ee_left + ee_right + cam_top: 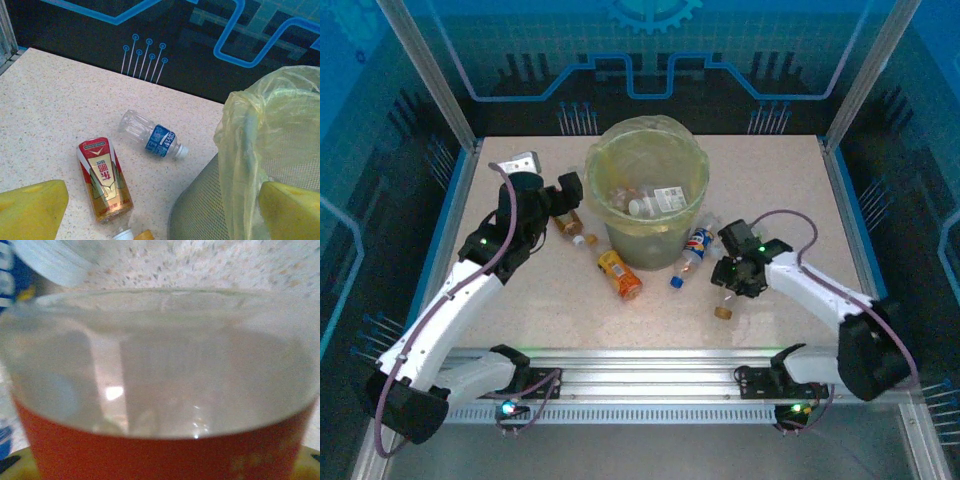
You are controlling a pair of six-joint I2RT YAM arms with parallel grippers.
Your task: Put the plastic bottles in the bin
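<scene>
Right wrist view: red-labelled bottle (165,390) sat at frame centre within right gripper (738,278), grip unconfirmed; left gripper (568,200) gaped wide, presumably awaiting bottles (102,180) beside bin (250,130).

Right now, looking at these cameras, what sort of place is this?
Probably a robot test cell or lab booth: a speckled table boxed in by metal frame posts and blue circuit-print panels, with robot arms mounted on a rail.

Chinese characters on red-gold bottle (104,180); blue-label bottle (151,136) print partly readable.
</scene>
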